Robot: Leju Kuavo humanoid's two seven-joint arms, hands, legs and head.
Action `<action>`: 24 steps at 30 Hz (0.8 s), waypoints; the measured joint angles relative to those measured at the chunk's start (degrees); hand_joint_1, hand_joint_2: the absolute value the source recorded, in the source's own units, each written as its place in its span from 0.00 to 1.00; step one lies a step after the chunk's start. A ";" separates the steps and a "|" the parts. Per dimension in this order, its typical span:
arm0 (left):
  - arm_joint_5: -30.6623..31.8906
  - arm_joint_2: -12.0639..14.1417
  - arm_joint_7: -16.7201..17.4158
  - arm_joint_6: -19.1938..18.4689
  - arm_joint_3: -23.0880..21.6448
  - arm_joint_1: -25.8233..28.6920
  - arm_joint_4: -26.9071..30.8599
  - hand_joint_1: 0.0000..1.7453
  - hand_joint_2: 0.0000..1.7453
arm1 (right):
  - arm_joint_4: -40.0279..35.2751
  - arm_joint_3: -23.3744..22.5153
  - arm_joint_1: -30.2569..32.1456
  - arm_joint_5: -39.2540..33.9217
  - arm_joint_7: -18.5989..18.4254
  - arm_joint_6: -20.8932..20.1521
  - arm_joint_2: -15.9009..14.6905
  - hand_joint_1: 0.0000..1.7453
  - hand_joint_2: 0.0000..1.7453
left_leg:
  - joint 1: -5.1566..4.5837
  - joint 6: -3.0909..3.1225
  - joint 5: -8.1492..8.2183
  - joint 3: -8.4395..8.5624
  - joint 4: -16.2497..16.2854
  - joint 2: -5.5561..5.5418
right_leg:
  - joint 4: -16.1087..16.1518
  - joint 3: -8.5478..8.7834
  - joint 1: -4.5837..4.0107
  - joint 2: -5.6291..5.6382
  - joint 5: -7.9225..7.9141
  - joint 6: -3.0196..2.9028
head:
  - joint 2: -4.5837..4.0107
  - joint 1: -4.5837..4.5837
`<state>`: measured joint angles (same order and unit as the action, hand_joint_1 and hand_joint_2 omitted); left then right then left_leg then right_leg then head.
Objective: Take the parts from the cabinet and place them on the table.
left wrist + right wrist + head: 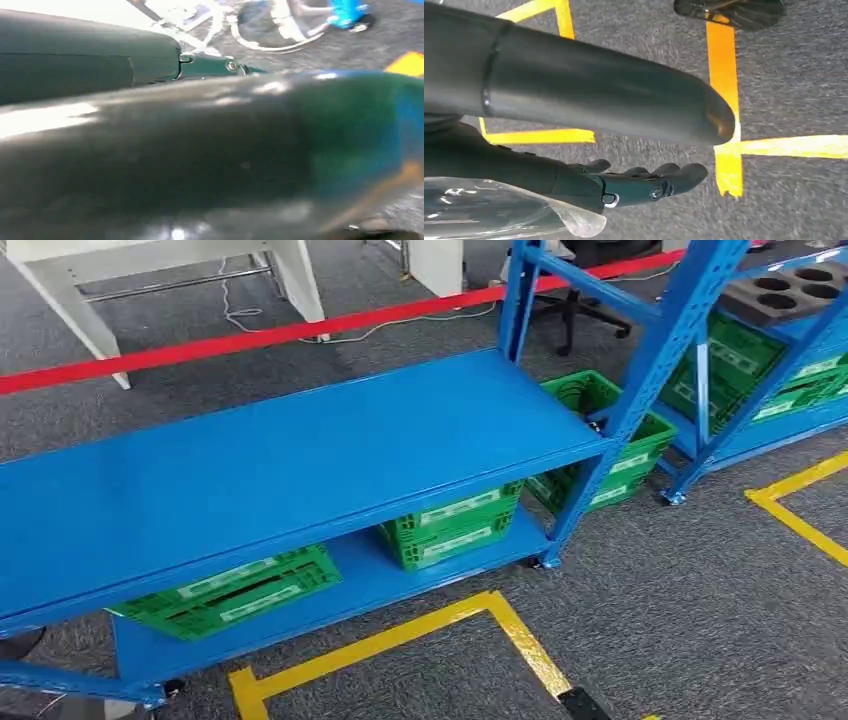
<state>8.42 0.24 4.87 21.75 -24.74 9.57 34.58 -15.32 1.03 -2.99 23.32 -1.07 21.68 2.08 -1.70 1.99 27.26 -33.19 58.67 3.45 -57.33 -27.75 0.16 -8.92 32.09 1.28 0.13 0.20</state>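
Observation:
The blue shelf rack (pixel 300 455) stands in front of me in the head view, its top shelf bare. Green baskets (pixel 455 525) sit on its lower shelf. A second blue rack (pixel 740 360) at the right carries more green baskets and a dark tray with round holes (pixel 790 285). My right hand (pixel 634 182) hangs over the grey carpet with its fingers (pixel 674 175) stretched out and its thumb (pixel 599 95) apart, nothing between them. My left hand (pixel 210 150) is a blurred dark shape close to the camera, one finger (pixel 210 65) lying straight, nothing seen in it.
White table legs (pixel 70 300) stand at the far left behind a red barrier tape (pixel 300 332). Yellow floor lines (pixel 400 640) mark the carpet before the rack. A green basket (pixel 600 435) sits on the floor between the racks. A glossy clear sheet (pixel 499 212) shows beside my right hand.

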 joint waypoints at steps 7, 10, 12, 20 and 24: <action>0.15 -0.68 -0.66 0.02 0.02 -0.80 -1.57 0.00 0.00 | 0.00 -0.52 0.57 -0.02 -0.07 0.76 0.07 0.00 0.00 | 1.30 0.70 -0.80 1.17 -1.67 -5.86 | -17.09 -9.83 0.60 8.74 6.13 1.36 | 0.00 -0.68; 0.15 -0.77 -0.68 0.02 0.02 -0.74 -2.18 0.00 0.00 | 0.00 -0.85 0.54 -0.02 -0.02 0.81 0.06 0.00 0.00 | 1.73 -0.10 -0.26 1.55 -1.07 -8.29 | -5.16 -5.67 1.02 10.06 -2.54 1.78 | 0.00 -0.70; 0.15 -0.70 -0.81 0.02 0.04 -1.22 -2.51 0.00 0.00 | 0.09 -0.87 0.68 -0.02 0.00 0.76 0.22 0.00 0.00 | 1.46 -0.96 0.34 0.77 0.26 -9.64 | -0.99 -3.83 1.68 15.05 -2.10 1.78 | 0.00 -0.83; -0.02 -1.09 -3.72 -0.15 0.04 -2.31 -5.16 0.00 0.00 | 0.09 -1.07 0.81 -0.77 0.39 0.52 0.48 0.00 0.00 | 1.84 -2.90 6.77 -6.11 13.19 -4.43 | -1.20 -2.81 1.21 8.66 -1.74 -1.42 | 0.00 0.33; -0.20 -1.29 -5.31 -0.35 0.04 -2.48 -6.30 0.00 0.00 | 0.09 -1.31 0.86 -1.29 0.90 0.13 0.50 0.00 0.00 | 1.92 -2.56 3.70 -6.24 13.32 -3.83 | -1.20 -2.18 0.92 6.16 -1.17 -1.38 | 0.00 0.37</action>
<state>8.22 -1.05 -0.44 21.40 -24.70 7.09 28.28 -15.23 -0.28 -2.13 22.03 -0.17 21.81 2.58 0.22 -0.57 30.95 -39.43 72.00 -0.38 -58.53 -29.93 1.09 -2.76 30.92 -0.11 0.13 0.57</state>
